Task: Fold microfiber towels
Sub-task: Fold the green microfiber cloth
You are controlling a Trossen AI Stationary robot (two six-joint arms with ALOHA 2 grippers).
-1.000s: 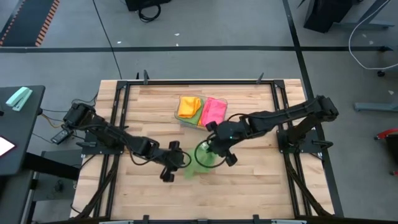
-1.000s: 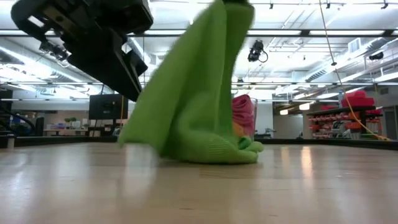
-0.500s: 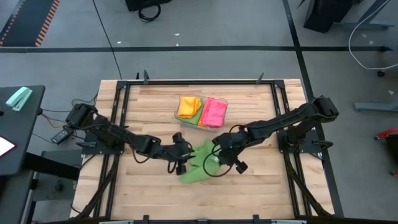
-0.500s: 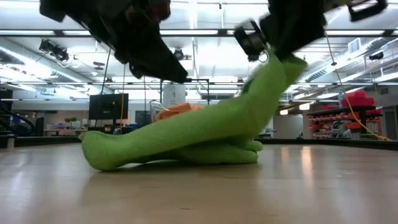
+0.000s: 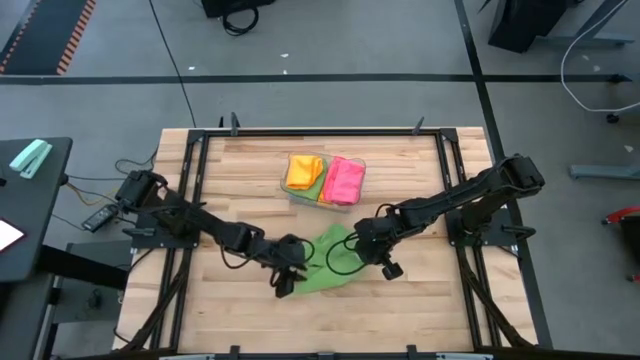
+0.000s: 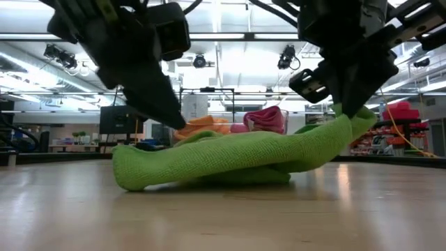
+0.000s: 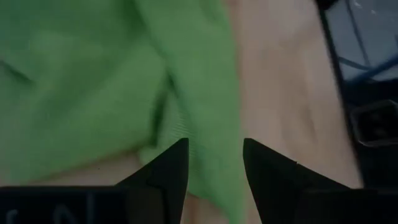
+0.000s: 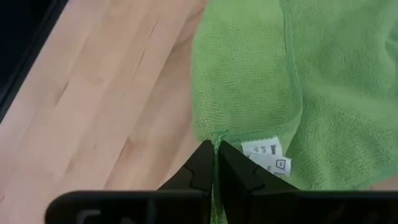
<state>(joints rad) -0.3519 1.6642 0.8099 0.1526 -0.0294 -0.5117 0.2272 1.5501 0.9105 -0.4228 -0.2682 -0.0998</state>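
The green towel lies crumpled mid-tabletop, stretched crosswise between both arms. The right hand pinches its hem beside the label (fingers tight together); the left hand stands parted over the opposite edge.

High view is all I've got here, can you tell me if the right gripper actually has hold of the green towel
Observer: Yes. In the right wrist view the right gripper is pinched shut on the edge of the green towel, beside its white care label.
Operator: And the left one?
Observer: The left gripper has its fingers apart, with a strip of green towel lying between them, not clamped.
Operator: Is the towel flat on the table?
Observer: Not fully. In the low view the end under the right gripper is lifted off the wooden table, while the rest lies bunched on it.
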